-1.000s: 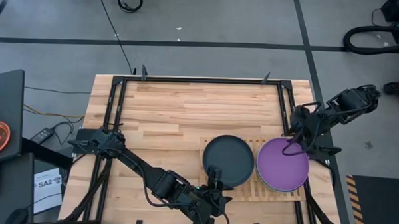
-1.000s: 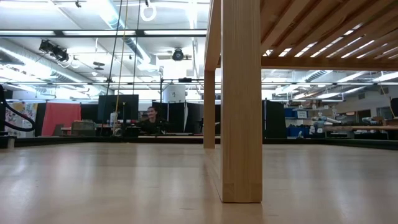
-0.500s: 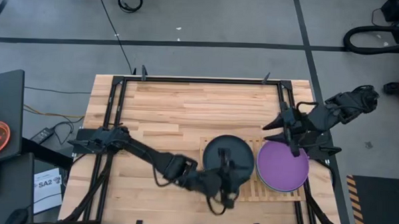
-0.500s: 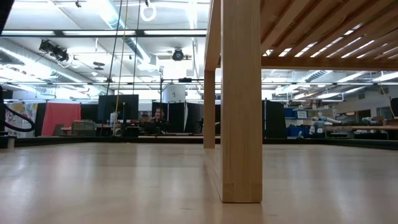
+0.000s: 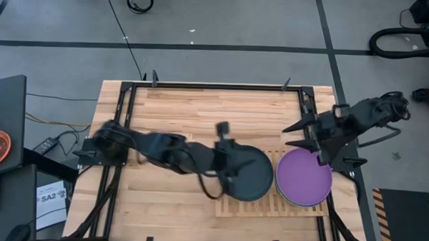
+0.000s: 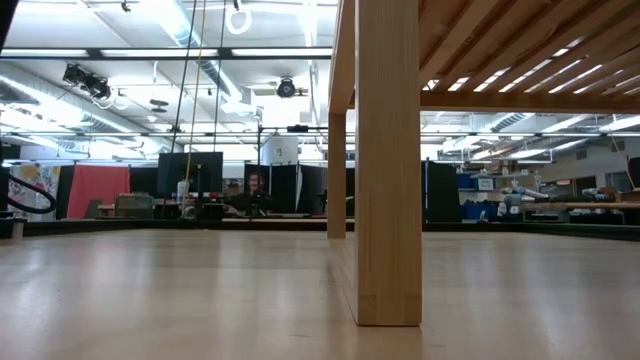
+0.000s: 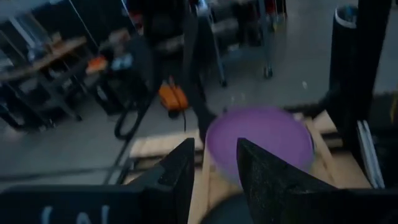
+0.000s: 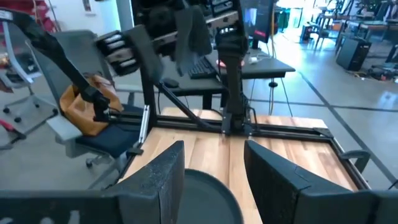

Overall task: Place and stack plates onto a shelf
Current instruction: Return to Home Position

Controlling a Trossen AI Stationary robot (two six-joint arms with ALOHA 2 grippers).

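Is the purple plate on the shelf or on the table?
On the shelf. The purple plate lies flat over its right end, wooden slats showing beside it.

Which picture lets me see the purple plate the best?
The high view: the whole round purple plate shows from above, on the shelf. The left wrist view shows most of it, nearer but blurred. The right wrist view shows only a dark plate. The low view shows none of it.
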